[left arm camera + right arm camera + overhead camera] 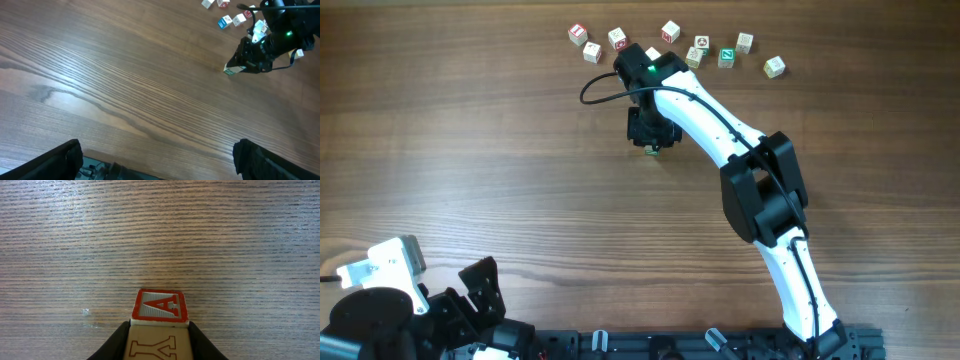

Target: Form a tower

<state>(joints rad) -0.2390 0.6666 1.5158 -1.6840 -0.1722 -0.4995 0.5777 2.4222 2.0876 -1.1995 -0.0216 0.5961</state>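
My right gripper (160, 326) is shut on a small pale wooden cube (160, 345) with an outlined Y on the near face and a red-framed A on the far face. Seen from overhead, this gripper (651, 138) points down at the table's middle back, and a green-printed edge of the cube (651, 150) peeks out below it. In the left wrist view the same cube (231, 70) sits at the gripper's tip, low over the wood. No tower shows in any view. My left gripper (157, 152) is open over bare wood at the near left corner (470, 298).
Several loose alphabet cubes lie in a row along the back edge, from a red-printed one (578, 33) to a pale one (774, 67), with a green one (726, 57) between. The right arm (760, 190) crosses the table's right half.
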